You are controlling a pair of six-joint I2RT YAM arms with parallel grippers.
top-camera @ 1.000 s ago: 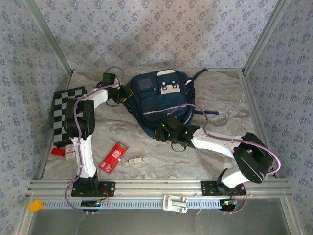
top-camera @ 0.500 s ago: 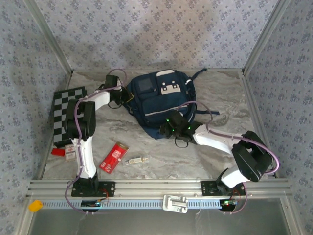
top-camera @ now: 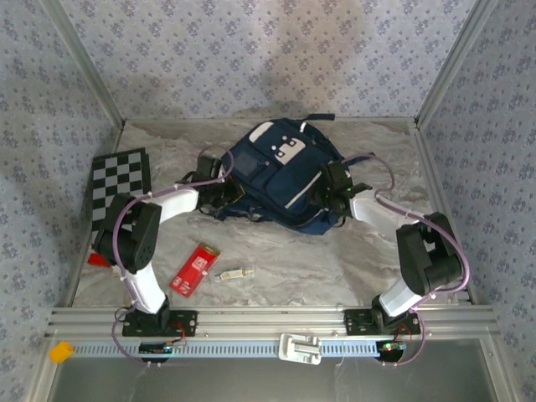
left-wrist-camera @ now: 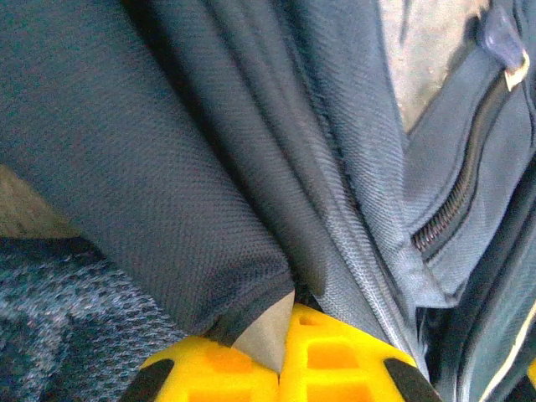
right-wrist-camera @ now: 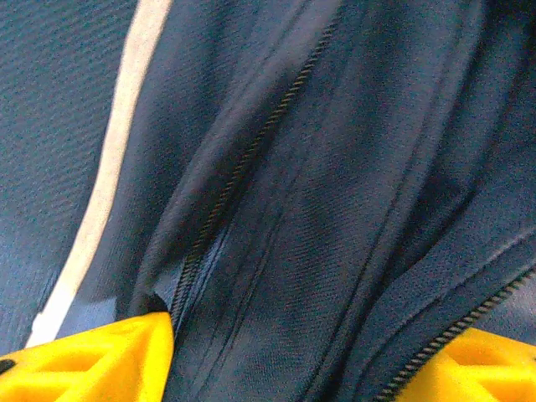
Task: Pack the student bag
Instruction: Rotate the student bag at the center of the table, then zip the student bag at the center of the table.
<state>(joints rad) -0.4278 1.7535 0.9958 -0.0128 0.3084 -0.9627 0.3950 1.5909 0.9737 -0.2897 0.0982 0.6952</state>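
Navy fabric student bag (top-camera: 280, 176) lying at upper centre of the top view, on the table.
Left gripper (top-camera: 224, 194) clenched on a fold at the bag's left edge; right gripper (top-camera: 337, 186) at its right edge, fingers (right-wrist-camera: 92, 360) spread astride a zipper seam (right-wrist-camera: 243, 159).

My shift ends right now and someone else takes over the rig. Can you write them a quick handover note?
Left gripper: jaws shut on a fold of the student bag, at its left side.
Right gripper: jaws open, astride a zip on the bag's right side, gripping nothing.
The bag lies at the back of the table; a red packet and a small white item lie in front of it, a checkerboard far left.
Done: both arms at the bag.
Left: open it, pack the loose items. Whether any zip is open is unclear.
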